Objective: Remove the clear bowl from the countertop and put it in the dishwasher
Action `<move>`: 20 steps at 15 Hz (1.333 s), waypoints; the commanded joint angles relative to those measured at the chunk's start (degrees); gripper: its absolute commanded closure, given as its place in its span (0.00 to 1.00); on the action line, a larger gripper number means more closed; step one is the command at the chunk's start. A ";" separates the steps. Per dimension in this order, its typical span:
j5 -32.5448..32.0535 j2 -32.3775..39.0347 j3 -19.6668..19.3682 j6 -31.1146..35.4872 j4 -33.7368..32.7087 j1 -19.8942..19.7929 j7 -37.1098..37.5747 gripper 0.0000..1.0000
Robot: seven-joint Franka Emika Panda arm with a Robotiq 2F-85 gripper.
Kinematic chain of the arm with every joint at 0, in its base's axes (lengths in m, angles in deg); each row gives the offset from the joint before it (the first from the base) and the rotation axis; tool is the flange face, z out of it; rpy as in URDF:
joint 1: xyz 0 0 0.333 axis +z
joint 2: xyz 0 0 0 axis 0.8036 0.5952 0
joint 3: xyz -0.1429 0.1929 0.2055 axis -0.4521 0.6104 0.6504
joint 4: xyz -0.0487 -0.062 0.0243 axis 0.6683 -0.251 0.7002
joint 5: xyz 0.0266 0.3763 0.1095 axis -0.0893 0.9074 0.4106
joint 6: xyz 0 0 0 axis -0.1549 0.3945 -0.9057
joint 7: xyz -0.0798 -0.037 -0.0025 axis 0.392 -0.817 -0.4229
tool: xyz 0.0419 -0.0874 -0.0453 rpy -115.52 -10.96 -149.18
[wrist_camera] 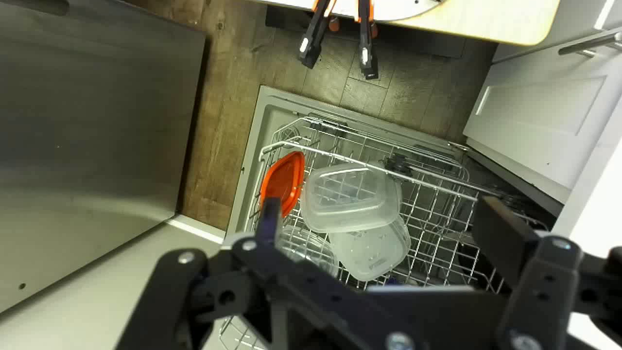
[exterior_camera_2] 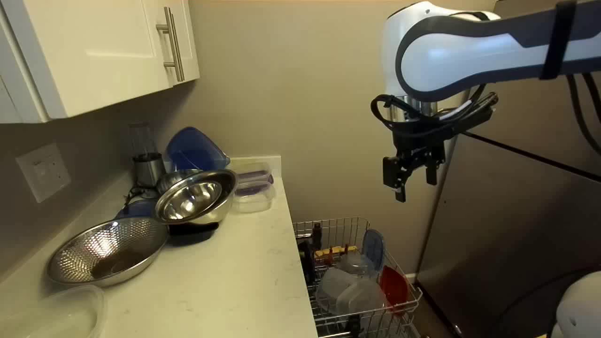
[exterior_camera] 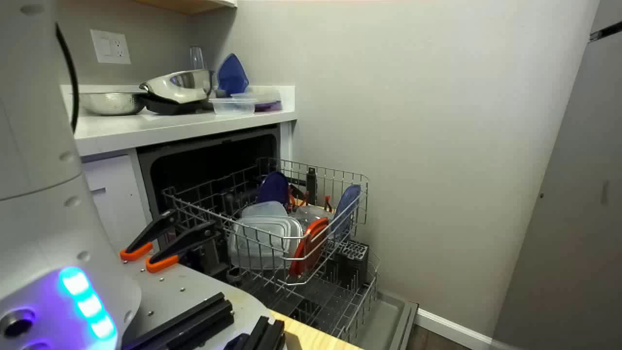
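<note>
- What looks like your clear bowl (wrist_camera: 313,245) is still on the countertop; frosted tubs lie in the rack (wrist_camera: 427,183) below the tool (exterior_camera_2: 415,185).
- The tool's jaws stand apart, gripping nothing, which suits a placement not yet begun.
- Your dishwasher (exterior_camera: 214,150) has its rack drawn out, presumably for loading from overhead.
- To the tool's side, your counter (exterior_camera_2: 235,267) carries a colander (exterior_camera_2: 94,244).
- Behind the tool in an exterior view: plain wall (exterior_camera_2: 300,117).

Below my gripper (exterior_camera_2: 416,187), I find the dishwasher rack (wrist_camera: 435,243), holding containers (wrist_camera: 350,197). Left of the gripper in an exterior view: the countertop (exterior_camera_2: 253,274), bearing bowls (exterior_camera_2: 195,201) and a blender (exterior_camera_2: 149,171).
</note>
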 commanded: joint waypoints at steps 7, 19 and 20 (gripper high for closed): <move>-0.42 0.29 -0.73 -0.10 -0.14 1.01 0.51 0.00; -2.04 10.18 1.50 8.12 -4.55 1.70 -1.21 0.00; -2.97 12.38 1.79 9.57 -5.73 2.04 -1.55 0.00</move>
